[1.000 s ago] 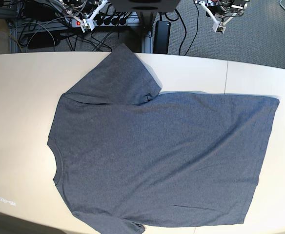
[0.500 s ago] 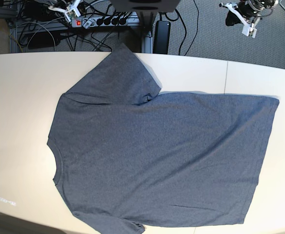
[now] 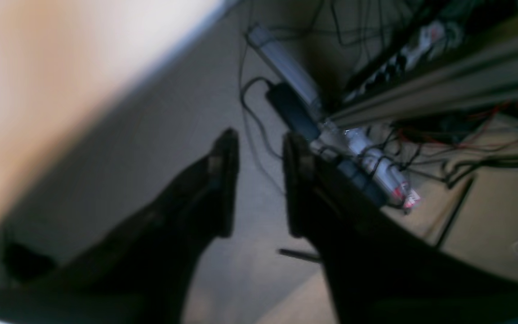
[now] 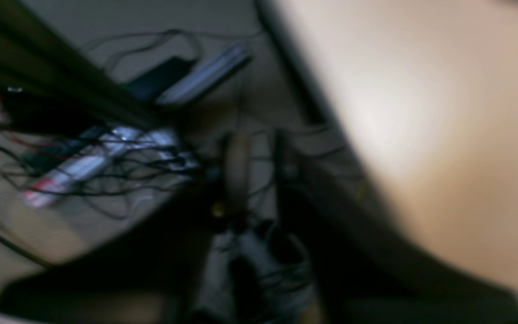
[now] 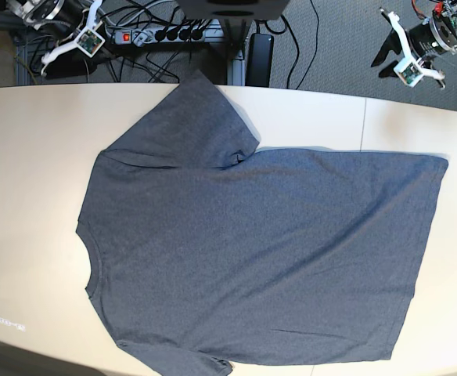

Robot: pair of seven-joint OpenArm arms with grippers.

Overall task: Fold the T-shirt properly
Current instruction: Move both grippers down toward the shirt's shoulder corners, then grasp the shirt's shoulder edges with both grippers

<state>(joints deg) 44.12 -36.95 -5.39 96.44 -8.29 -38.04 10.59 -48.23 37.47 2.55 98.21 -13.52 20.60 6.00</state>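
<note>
The dark blue-grey T-shirt lies flat and plain side up on the pale table, collar to the left and hem to the right. One sleeve points to the far edge; the other runs off the bottom of the base view. My left gripper hangs over the floor beyond the table's far right, its jaws apart and empty. Beyond the far left, my right gripper also hangs over the floor. Its wrist view is blurred but shows a gap between the fingers.
Behind the table's far edge, a power strip, tangled cables and a black box lie on the grey carpet. A seam crosses the tabletop near the shirt's hem. The left wrist view shows the table edge.
Both grippers have swung outward from the middle of the far side toward the top corners, and their jaws have opened. The T-shirt has not moved.
</note>
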